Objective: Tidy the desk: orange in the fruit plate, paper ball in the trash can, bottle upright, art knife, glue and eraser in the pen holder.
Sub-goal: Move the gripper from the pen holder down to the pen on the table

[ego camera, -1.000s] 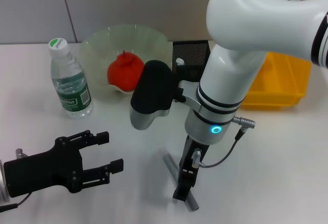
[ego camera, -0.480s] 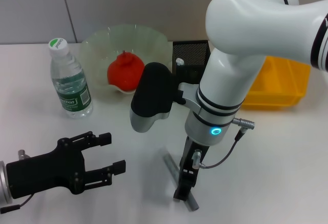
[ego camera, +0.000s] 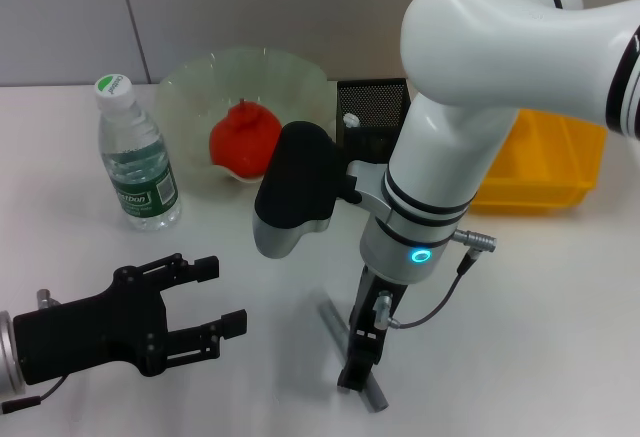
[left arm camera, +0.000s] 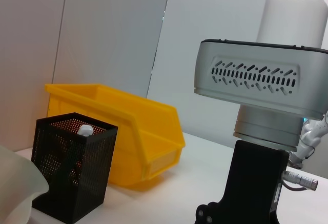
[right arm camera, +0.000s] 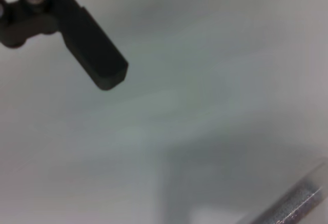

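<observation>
Head view: the right gripper point(ego camera: 358, 377) points straight down onto a grey art knife point(ego camera: 352, 355) lying on the white bench point(ego camera: 560, 317); its fingers are spread, not closed on the knife. The left gripper point(ego camera: 222, 295) hovers low at the near left, fingers spread wide, holding nothing. The orange point(ego camera: 243, 139) sits in the fruit plate point(ego camera: 190, 82). The bottle point(ego camera: 138, 157) stands upright beside the plate. The pen holder point(ego camera: 375, 107) stands just beside the trash can point(ego camera: 550, 162).

Left wrist view: pen holder point(left arm camera: 72, 165) with a white-tipped item inside, trash can point(left arm camera: 130, 131) behind it.

Right wrist view: one dark finger point(right arm camera: 92, 55) above the bench; the knife point(right arm camera: 292, 206) at the frame edge.
</observation>
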Controlling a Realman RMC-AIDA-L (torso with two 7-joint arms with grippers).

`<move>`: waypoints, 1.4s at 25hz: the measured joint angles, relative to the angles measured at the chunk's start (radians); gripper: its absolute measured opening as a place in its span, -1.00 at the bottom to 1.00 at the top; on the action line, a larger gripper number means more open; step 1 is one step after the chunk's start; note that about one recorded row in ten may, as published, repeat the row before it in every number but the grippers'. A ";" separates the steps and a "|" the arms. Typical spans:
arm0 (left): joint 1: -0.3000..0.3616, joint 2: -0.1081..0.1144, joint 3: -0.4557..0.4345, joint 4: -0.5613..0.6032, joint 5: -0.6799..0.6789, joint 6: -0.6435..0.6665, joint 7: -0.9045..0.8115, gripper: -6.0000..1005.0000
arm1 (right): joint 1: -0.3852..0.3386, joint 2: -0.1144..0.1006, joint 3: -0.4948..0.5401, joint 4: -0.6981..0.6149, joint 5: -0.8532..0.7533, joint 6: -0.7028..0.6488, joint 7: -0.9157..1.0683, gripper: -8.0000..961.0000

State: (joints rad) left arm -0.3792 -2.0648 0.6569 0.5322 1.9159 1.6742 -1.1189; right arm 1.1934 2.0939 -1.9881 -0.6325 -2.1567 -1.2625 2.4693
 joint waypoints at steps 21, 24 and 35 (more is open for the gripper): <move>0.000 0.003 -0.002 0.000 -0.005 0.000 -0.003 0.58 | 0.003 0.000 -0.041 -0.014 -0.002 0.011 0.002 0.68; 0.000 0.003 -0.002 0.000 -0.006 0.001 -0.004 0.58 | 0.002 0.000 -0.050 -0.014 -0.002 0.011 0.003 0.67; 0.000 0.003 -0.002 0.000 -0.012 0.001 -0.004 0.58 | 0.006 0.000 -0.052 -0.014 -0.007 0.010 0.014 0.11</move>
State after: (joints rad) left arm -0.3788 -2.0616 0.6551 0.5323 1.9036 1.6752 -1.1229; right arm 1.1994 2.0939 -2.0402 -0.6462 -2.1641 -1.2525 2.4836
